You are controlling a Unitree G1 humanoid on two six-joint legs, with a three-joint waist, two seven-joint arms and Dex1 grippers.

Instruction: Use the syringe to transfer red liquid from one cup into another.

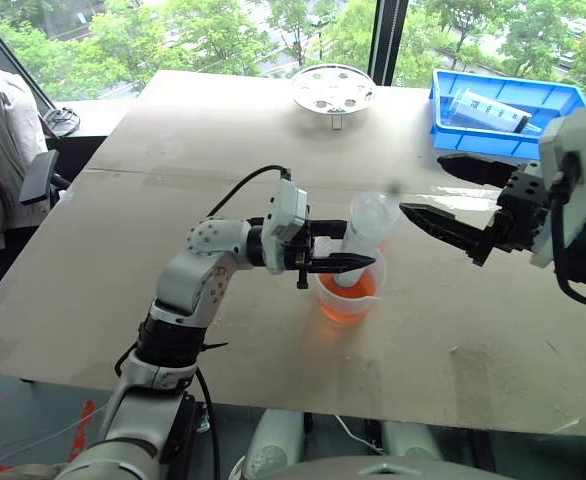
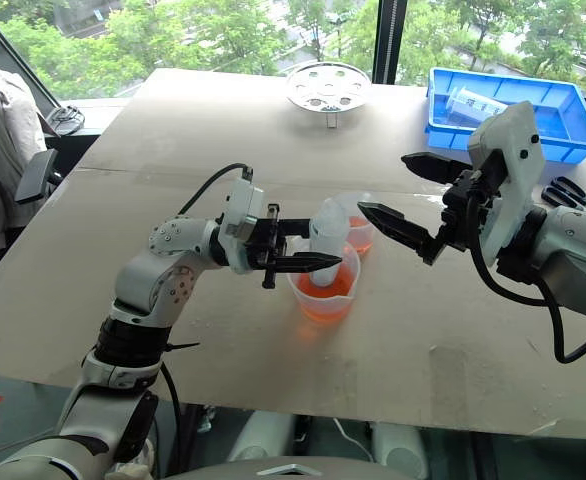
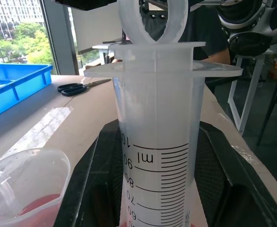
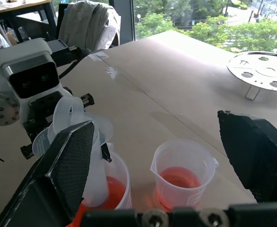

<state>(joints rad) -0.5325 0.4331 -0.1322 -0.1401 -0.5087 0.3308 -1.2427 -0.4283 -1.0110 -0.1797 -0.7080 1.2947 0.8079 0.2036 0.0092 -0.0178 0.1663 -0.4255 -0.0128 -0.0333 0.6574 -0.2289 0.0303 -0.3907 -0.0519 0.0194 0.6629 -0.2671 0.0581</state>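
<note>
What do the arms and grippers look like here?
Both arms have silver-grey shells with black joints. The left arm has rows of small dark screw holes and a black cable looping from its wrist. Each wrist carries a white boxy module. The left gripper and right gripper each have two black, tapering, pointed fingers. A black cable loops under the right arm.
</note>
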